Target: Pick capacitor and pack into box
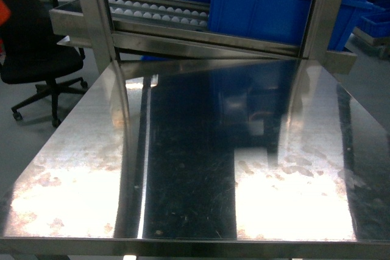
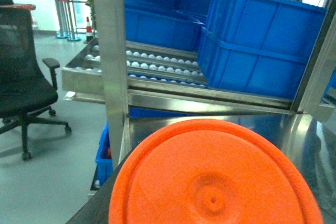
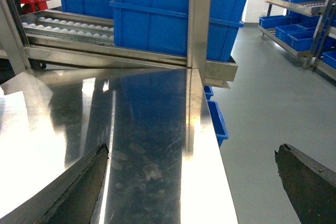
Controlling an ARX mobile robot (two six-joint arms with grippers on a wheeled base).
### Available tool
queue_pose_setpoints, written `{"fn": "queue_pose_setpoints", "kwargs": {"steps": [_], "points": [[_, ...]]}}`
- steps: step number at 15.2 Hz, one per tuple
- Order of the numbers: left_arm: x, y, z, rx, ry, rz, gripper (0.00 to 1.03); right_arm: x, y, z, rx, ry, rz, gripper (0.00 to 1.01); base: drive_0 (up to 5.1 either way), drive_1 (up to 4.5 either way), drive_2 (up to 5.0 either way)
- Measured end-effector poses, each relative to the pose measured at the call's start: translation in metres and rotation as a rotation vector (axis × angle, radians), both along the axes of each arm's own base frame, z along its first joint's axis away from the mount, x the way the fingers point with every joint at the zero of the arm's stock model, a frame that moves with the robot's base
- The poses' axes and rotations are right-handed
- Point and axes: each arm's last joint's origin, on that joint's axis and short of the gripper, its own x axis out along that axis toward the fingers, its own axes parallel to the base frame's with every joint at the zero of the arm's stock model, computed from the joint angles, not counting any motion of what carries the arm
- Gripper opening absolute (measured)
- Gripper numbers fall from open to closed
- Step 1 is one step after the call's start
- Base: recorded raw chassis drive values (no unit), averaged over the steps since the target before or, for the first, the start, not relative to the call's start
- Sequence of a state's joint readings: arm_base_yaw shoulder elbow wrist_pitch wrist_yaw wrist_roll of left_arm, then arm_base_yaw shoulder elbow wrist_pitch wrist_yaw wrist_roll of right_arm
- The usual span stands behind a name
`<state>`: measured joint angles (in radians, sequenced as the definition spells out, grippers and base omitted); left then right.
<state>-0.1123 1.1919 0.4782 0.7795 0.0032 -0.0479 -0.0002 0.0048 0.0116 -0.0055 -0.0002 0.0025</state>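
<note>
No capacitor and no box other than the blue bins shows in any view. In the head view the steel table (image 1: 183,150) lies bare, with neither gripper over it. My right gripper (image 3: 191,150) is open: its two dark fingers (image 3: 84,187) stand wide apart at the bottom corners of the right wrist view, with nothing between them, above the table's right edge (image 3: 223,182). A big round orange disc (image 2: 210,182) with a raised rim fills the bottom of the left wrist view and hides the left gripper's jaws. Whether that disc is held cannot be seen.
Big blue bins (image 1: 268,4) sit on a sloping roller rack (image 1: 158,10) behind the table, between steel posts (image 1: 97,16). A black office chair (image 1: 30,35) stands on the floor to the left. Small blue bins (image 3: 215,119) lie under the table's right side.
</note>
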Motion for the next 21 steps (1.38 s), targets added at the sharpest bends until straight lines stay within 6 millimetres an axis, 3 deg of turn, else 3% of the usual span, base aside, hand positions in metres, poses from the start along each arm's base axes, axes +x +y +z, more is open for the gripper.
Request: {"fn": "queue_pose_setpoints", "kwargs": {"steps": [2, 7, 9, 13, 15, 21], "points": [[-0.039, 0.013, -0.001, -0.002, -0.006, 0.044, 0.43, 0.0, 0.0, 0.0, 0.0, 0.0, 0.0, 0.98, 0.0, 0.0, 0.0], [-0.04, 0.012, 0.001, -0.002, -0.019, 0.035, 0.43, 0.0, 0.0, 0.0, 0.0, 0.0, 0.0, 0.98, 0.0, 0.0, 0.0], [-0.043, 0.013, -0.002, 0.018, 0.053, 0.091, 0.43, 0.0, 0.0, 0.0, 0.0, 0.0, 0.0, 0.98, 0.0, 0.0, 0.0], [-0.071, 0.029, -0.03, 0.034, 0.073, 0.139, 0.43, 0.0, 0.0, 0.0, 0.0, 0.0, 0.0, 0.98, 0.0, 0.0, 0.0], [-0.084, 0.027, -0.042, 0.035, 0.074, 0.114, 0.43, 0.0, 0.0, 0.0, 0.0, 0.0, 0.0, 0.98, 0.0, 0.0, 0.0], [-0.106, 0.027, -0.059, 0.035, 0.073, 0.114, 0.43, 0.0, 0.0, 0.0, 0.0, 0.0, 0.0, 0.98, 0.0, 0.0, 0.0]]}}
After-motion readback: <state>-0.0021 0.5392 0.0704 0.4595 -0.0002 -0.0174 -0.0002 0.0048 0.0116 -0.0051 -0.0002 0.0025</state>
